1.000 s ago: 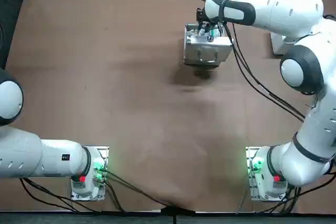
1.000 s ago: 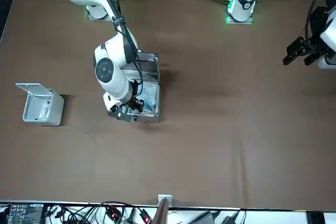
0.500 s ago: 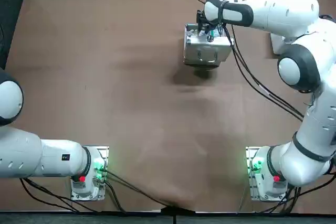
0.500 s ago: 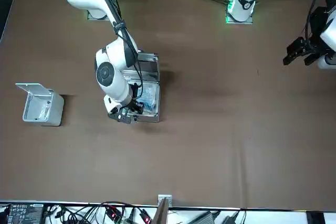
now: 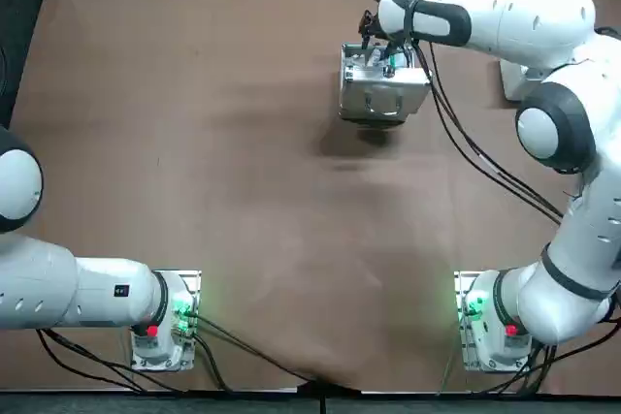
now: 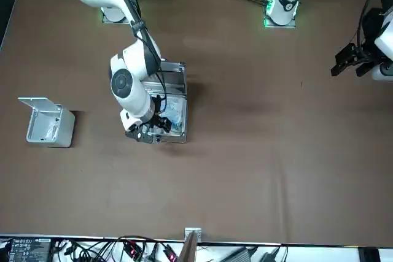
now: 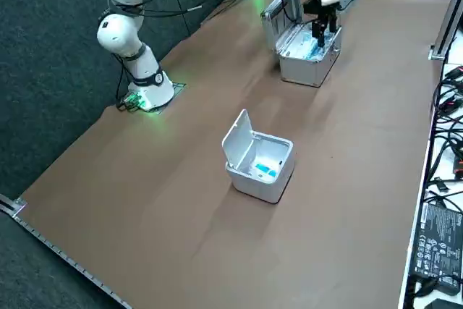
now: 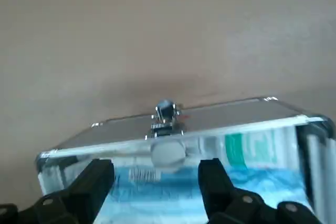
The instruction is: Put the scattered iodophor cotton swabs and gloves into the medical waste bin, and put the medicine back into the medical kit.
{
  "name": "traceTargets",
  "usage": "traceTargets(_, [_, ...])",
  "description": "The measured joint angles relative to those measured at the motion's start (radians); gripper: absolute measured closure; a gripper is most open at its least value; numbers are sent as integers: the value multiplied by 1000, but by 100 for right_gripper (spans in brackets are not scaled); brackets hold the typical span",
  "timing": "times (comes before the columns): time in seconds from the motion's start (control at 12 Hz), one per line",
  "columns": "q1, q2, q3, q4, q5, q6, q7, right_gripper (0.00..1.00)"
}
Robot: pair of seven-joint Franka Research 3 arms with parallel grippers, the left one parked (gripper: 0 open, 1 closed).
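Right wrist view looks down past the pincer point(image 8: 156, 169) of the working right arm, its two black fingers point(image 8: 97, 179) spread apart with nothing held between them, into the open medical kit point(image 8: 220, 115). The medicine point(image 8: 262, 174), in blue-and-white packs with a green-marked box beside them, lies inside the kit directly under the released pincer. Whether the fingertips touch the packs cannot be told.

Seen from overhead, the kit point(image 5: 383, 102) sits at about 1 o'clock on the bench point(image 5: 194, 143), its lid raised on the robot's side, and the pincer point(image 5: 380, 46) hangs over its far edge. From the right side, the pincer point(image 7: 320, 30) points straight down, its tips near the level of the kit's rim point(image 7: 307, 70). The medical waste bin point(image 7: 260, 182) stands well apart from the kit, at roughly 2 o'clock overhead, with its lid up and blue items showing inside. No swabs or gloves show on the bench surface.

The packs look light and soft, probably thin crinkled plastic that would give under a hard squeeze. Any further hold would best go across a pack's narrow sides with gentle pressure, clear of the metal walls. The kit itself appears rigid and heavier, with a round latch knob point(image 8: 168, 153) at its front wall. With the medicine resting in the kit, the task appears close to complete.
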Motion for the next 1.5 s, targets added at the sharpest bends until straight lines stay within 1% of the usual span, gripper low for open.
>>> traceTargets(0.33, [-16, -90, -3, 18, 0, -148, -2, 1])
traceTargets(0.58, [-62, -157, -7, 19, -2, -195, -57, 0])
traceTargets(0.75, [-106, -199, -10, 20, -8, -230, -128, 0])
traceTargets(0.92, [-154, -247, -12, 21, -16, -299, -233, 0])
traceTargets(1.08, [-204, -305, -13, 24, -37, -402, -349, 0])
traceTargets(1.17, [-252, -367, -14, 26, -43, -489, -434, 0])
traceTargets(1.33, [-294, -420, -15, 26, -45, -554, -484, 0])
traceTargets(1.5, [-322, -454, -16, 26, -57, -596, -508, 0])
